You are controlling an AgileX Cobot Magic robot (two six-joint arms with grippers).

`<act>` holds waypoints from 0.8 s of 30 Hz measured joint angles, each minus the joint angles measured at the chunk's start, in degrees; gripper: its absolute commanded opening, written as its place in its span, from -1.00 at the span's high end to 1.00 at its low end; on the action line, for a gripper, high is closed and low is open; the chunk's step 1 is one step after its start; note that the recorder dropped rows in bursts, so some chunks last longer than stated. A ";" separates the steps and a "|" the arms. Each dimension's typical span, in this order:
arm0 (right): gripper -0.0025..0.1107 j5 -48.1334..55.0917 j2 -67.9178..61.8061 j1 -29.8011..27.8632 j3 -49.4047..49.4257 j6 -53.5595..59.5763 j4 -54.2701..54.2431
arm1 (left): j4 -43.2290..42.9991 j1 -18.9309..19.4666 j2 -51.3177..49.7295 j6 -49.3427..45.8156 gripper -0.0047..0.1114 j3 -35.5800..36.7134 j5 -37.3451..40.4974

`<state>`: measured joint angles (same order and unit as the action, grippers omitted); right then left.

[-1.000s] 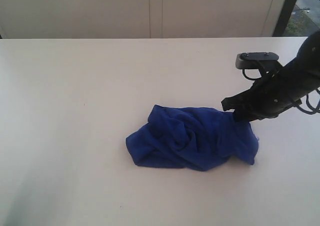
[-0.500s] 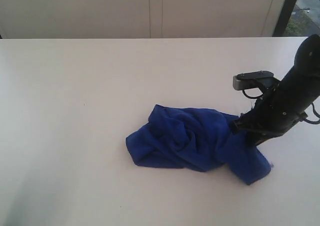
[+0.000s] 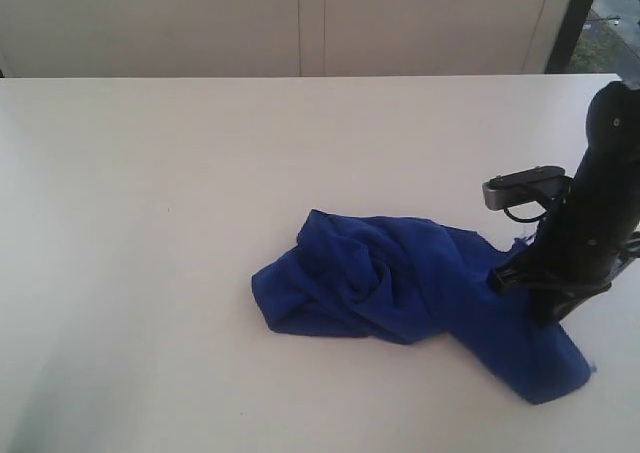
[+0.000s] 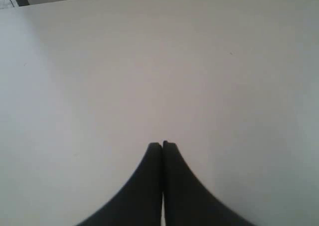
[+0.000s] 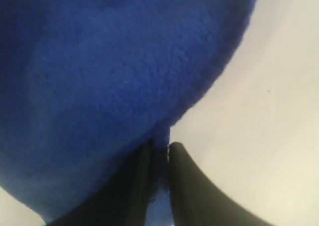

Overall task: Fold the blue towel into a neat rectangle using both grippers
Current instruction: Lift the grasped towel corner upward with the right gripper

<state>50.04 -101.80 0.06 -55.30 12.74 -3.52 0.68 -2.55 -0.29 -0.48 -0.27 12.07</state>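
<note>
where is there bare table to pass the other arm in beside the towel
Bare table runs wide left of the blue towel and behind it to the far edge. Crowded on the right, where the right end effector pinches the towel's edge.

Since earlier: right gripper (image 3: 547, 311), pinching blue towel (image 3: 390, 278), moved right and nearer; towel's right end dragged out near-right

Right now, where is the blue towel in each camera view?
Exterior: blue towel crumpled right of centre, one end stretching to the lower right.
Left wrist: not in it; only the shut left gripper.
Right wrist: fills most of the picture, pinched by the right gripper.
Shared landmark: the white table.
</note>
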 measured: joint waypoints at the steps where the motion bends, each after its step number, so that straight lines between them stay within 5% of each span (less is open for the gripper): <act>1: 0.36 0.00 0.00 0.00 0.00 -0.33 0.00 | 0.00 0.00 0.00 0.00 0.92 0.00 0.00; 12: 0.22 0.63 4.79 0.00 -5.00 -3.77 0.71 | 0.00 0.00 0.00 0.00 0.92 0.00 0.00; 24: 0.22 -14.05 3.19 -0.64 -5.12 -18.25 2.67 | 0.00 0.00 0.00 0.00 0.92 0.00 0.00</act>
<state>35.99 -98.62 -0.58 -60.42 -5.51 -0.84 0.68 -2.55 -0.29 -0.48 -0.27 12.07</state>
